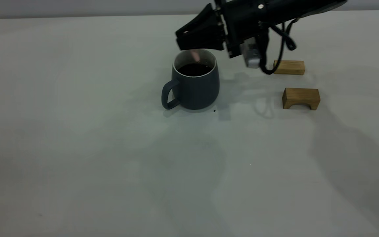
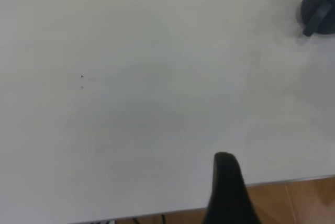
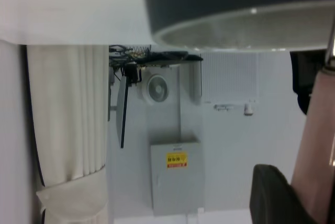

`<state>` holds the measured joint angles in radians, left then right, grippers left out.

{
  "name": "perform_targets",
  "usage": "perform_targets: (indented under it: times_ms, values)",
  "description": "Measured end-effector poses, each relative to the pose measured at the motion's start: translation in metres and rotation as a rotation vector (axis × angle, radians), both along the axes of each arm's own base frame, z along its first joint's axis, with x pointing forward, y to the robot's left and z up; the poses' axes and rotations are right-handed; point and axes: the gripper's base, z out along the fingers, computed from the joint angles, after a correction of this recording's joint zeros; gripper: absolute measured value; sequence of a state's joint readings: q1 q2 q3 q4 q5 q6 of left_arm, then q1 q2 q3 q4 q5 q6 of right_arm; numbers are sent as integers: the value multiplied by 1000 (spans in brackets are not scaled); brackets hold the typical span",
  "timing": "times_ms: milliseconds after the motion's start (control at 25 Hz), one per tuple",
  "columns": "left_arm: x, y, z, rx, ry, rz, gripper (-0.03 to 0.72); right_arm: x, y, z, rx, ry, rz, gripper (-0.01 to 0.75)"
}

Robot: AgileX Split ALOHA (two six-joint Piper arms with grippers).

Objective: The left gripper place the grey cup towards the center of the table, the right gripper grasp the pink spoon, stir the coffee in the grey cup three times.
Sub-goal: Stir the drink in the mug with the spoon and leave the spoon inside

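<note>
Slate-grey matte mug (image 1: 194, 88) with white rim, loop handle and near-black coffee (image 1: 194, 69) stands near the tabletop's (image 1: 110, 148) far edge. Just above its rim, the right tool (image 1: 189, 39) seemingly pinches the pale pink-handled spoon (image 1: 195, 55), dipped inside.

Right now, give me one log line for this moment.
phase: stirring | right gripper: over cup, shut on spoon | spoon: dipped toward coffee | left gripper: away near table edge
</note>
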<state>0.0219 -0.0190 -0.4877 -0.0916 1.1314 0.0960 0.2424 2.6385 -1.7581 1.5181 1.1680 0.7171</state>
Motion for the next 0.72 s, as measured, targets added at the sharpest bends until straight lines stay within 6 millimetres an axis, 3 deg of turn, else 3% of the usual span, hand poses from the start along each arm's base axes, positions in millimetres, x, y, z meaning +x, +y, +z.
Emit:
perform_targets:
  times_ms: [360,720]
  values:
    - [0,0,0,0,0,0,568,12,9,11,114,-123,-122,141]
    - [0,0,0,0,0,0,568,12,-16,2,11,-167,-45,141]
